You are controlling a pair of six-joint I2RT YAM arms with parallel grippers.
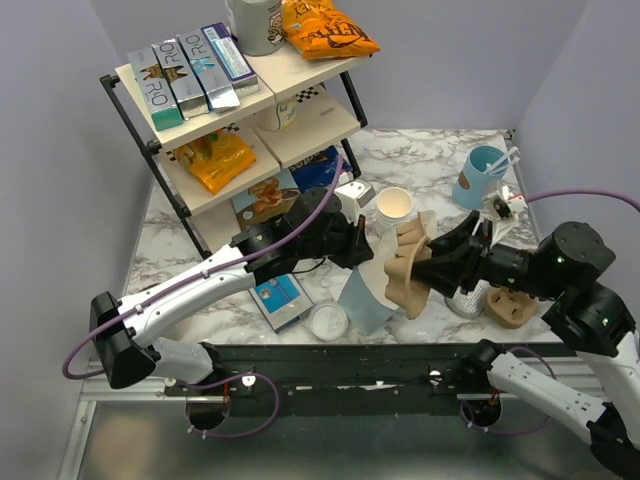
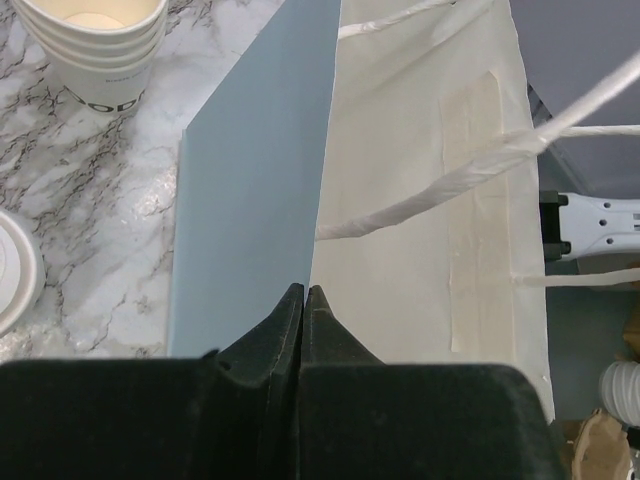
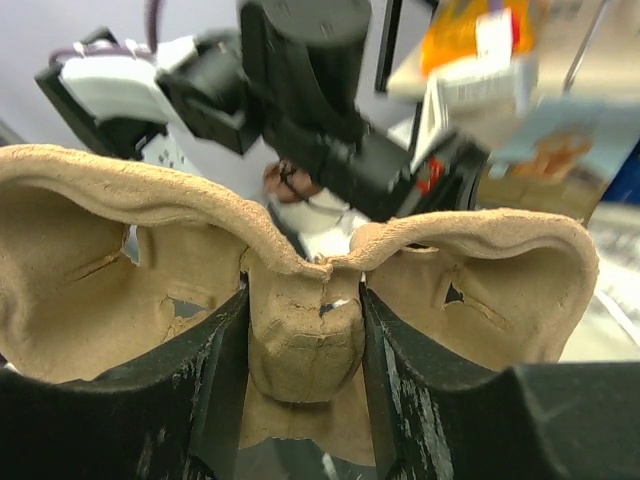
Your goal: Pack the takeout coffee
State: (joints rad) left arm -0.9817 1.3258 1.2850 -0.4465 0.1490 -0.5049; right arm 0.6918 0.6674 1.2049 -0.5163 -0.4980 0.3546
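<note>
L hand (image 2: 305, 292) is clenched on the top rim of the paper bag (image 1: 366, 298). Wrist view shows fingertips closed tight w/ one wall pinched btwn them, blue-grey outside on one face, cream inside on the other. Mouth gapes open, white handles loose across it. Bag sits about midway along the near edge of the surface (image 1: 430, 160).

R hand (image 3: 305, 312) is grasping a pulp cup carrier (image 1: 405, 265) by its centre ridge, one finger each side, cup wells spreading out both ways. Carrier hangs tilted on edge right at the bag mouth; touching or just apart, can't tell.

Takeout coffee (image 1: 463, 302): only a pale round bit shows, low under the R arm, by the near edge toward the near-right corner, just beside a second carrier (image 1: 510, 308). Mostly hidden, lid detail unreadable.

Key relation: coffee lies right of the bag mouth and nearer the near edge than the R hand. It looks upright, so axis prob. vertical. R arm is clearly nearer; L arm is on the bag's other side & tied up holding it.

Judgement: R hand is full, so the carrier must be set down or bagged before it can drop back for the cup.

Cup stack (image 1: 393, 205) and loose lid (image 1: 328, 322) aren't the target.
</note>
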